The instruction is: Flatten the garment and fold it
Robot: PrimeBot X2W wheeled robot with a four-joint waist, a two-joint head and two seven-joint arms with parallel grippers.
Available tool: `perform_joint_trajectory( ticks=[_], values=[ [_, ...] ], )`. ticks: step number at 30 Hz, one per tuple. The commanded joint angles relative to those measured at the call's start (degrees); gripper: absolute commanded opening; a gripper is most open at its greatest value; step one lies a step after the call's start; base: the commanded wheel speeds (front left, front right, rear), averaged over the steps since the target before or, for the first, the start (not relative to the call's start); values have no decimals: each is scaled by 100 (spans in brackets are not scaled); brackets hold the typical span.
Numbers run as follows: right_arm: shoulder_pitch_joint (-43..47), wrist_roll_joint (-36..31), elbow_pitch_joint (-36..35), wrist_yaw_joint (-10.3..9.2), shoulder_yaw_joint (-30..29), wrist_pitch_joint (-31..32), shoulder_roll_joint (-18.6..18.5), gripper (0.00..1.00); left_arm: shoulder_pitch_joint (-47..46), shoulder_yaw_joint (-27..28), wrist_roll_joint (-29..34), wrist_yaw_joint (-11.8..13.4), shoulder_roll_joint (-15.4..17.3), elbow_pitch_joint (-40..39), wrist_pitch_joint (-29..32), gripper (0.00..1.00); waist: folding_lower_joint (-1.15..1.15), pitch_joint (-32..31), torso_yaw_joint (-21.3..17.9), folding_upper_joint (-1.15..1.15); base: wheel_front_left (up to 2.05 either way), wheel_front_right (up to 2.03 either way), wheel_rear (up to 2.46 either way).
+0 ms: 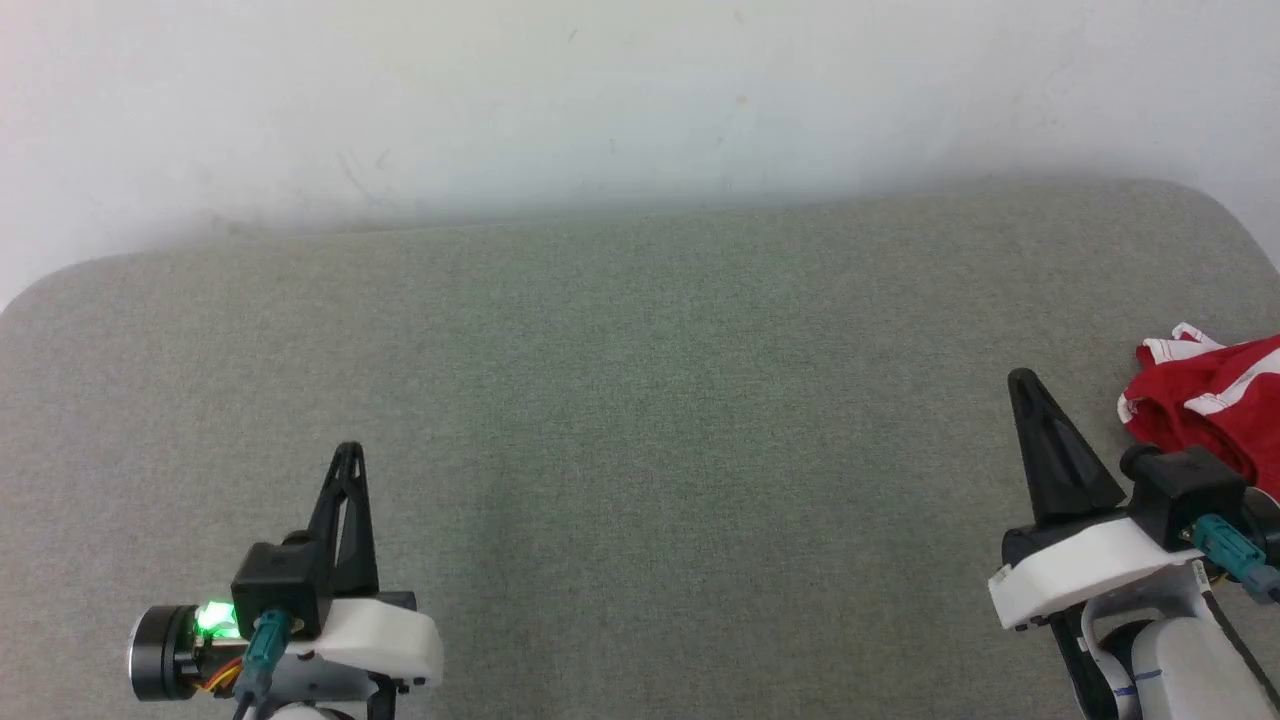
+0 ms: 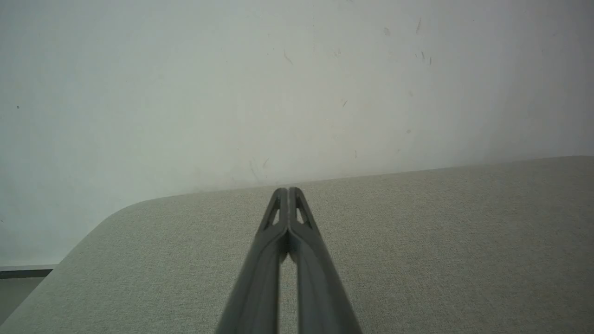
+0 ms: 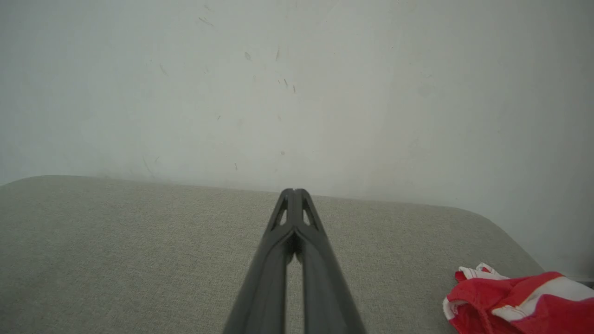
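The garment [image 1: 1210, 405], red with white stripes and trim, lies bunched up at the right edge of the grey-green fabric surface [image 1: 640, 400]; part of it runs out of the head view. In the right wrist view the garment [image 3: 515, 301] sits at the lower right, beside the fingers and apart from them. My right gripper [image 1: 1022, 380] is shut and holds nothing, just left of the garment. Low on the left, my left gripper [image 1: 350, 450] is shut as well, with nothing in it. Each wrist view shows its own gripper's fingertips pressed together: left [image 2: 288, 190], right [image 3: 293, 191].
A white wall [image 1: 600, 100] rises behind the surface's far edge. The surface has rounded corners at far left [image 1: 40, 285] and far right [image 1: 1225, 205]. Bare fabric stretches between the two grippers.
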Motion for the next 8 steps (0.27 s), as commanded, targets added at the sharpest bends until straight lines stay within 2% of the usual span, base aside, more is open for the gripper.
perform_joint_trajectory(
  ticks=[1,8],
  values=[
    [103,-55,-45,-6,-5,43,34,0,-46,50,65,-49,-45,16,37,0,0,-5,3,0,0,0,0],
    [150,-114,-89,-6,-9,125,62,0,-53,84,77,-131,-88,27,119,0,0,-26,16,0,0,0,0]
  ],
)
